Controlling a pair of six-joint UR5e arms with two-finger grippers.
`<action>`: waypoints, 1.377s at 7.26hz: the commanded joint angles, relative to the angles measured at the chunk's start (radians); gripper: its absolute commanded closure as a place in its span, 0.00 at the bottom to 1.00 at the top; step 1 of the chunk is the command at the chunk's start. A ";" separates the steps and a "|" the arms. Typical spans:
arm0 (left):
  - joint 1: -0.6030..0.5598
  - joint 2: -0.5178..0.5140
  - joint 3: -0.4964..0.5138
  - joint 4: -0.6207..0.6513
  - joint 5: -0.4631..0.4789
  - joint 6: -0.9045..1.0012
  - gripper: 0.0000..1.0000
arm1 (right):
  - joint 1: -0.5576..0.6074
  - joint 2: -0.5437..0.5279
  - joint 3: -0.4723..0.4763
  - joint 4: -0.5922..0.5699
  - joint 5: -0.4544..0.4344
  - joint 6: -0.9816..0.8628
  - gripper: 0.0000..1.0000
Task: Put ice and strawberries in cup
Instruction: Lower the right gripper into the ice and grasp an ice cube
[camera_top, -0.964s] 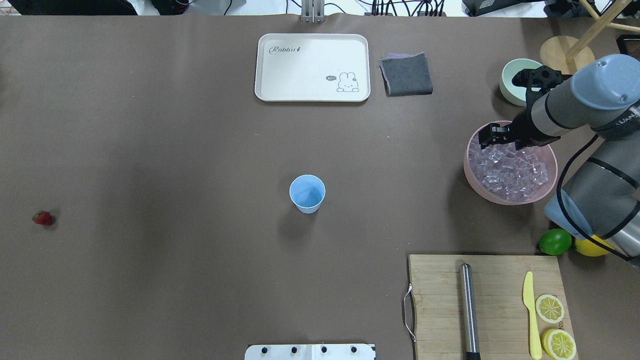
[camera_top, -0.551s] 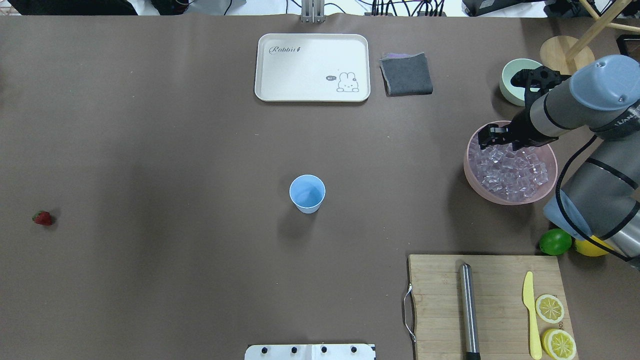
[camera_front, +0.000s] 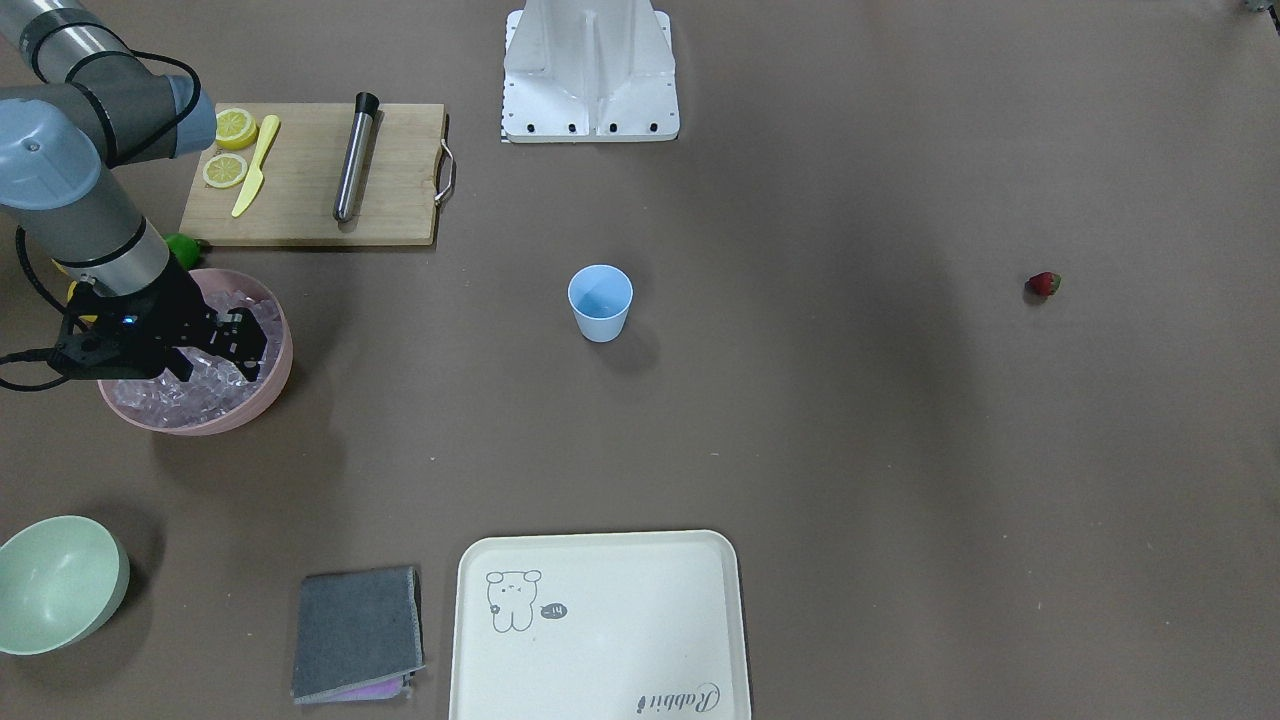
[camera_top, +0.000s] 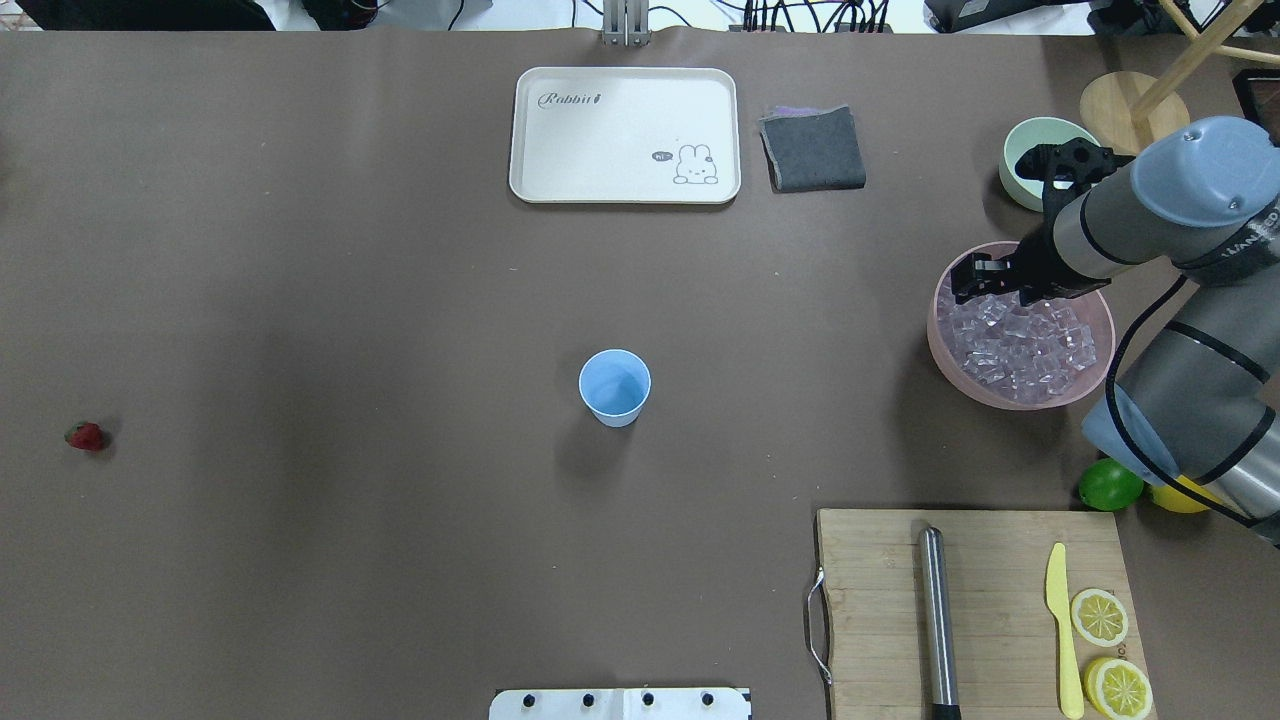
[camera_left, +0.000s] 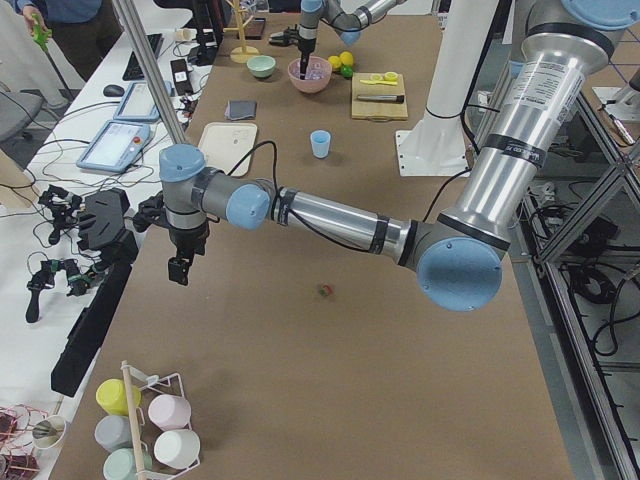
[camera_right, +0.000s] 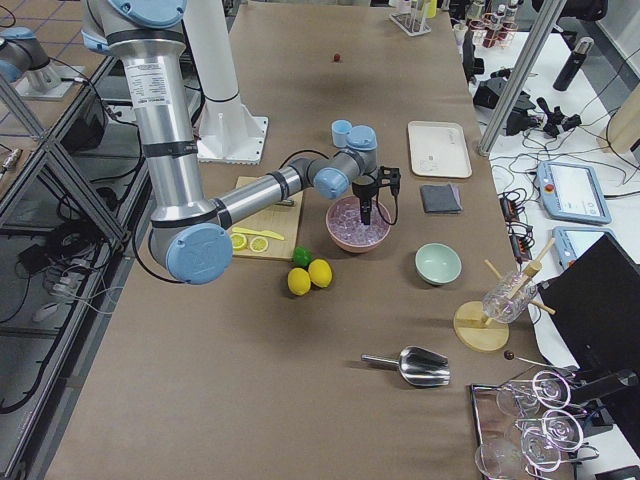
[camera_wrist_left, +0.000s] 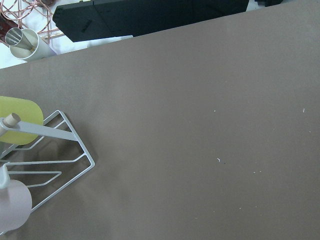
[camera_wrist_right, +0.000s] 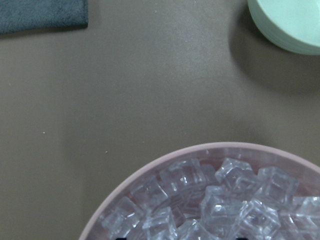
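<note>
The brown-covered table (camera_top: 400, 250) is evenly lit. The cup (camera_top: 614, 387) stands upright near its centre, mouth up. The strawberry (camera_top: 86, 436) lies on the bare surface well out to the robot's left of the cup. The ice (camera_top: 1030, 345) is heaped in a pink bowl (camera_top: 985, 393) at the robot's right, well apart from the cup.

The right gripper (camera_top: 968, 280) hangs over the bowl's cup-side edge, close above the cubes. Its fingers stand apart; contact with the ice cannot be judged.

The left gripper (camera_left: 180, 270) appears only in the left side view, pointing down over the table's end near a rack of mugs (camera_left: 150, 425). Its jaws are spread wide.

A pale green bowl (camera_top: 1020, 165) sits just beyond the pink one.
</note>
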 joint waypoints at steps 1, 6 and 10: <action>0.000 0.000 -0.001 -0.002 0.000 0.000 0.02 | -0.005 -0.001 -0.006 0.000 -0.006 -0.001 0.57; 0.000 0.007 0.000 -0.018 0.000 -0.002 0.02 | 0.018 0.000 0.011 0.002 -0.003 -0.014 1.00; 0.002 0.007 -0.009 -0.017 -0.002 0.000 0.02 | 0.076 0.076 0.095 -0.001 0.007 -0.025 1.00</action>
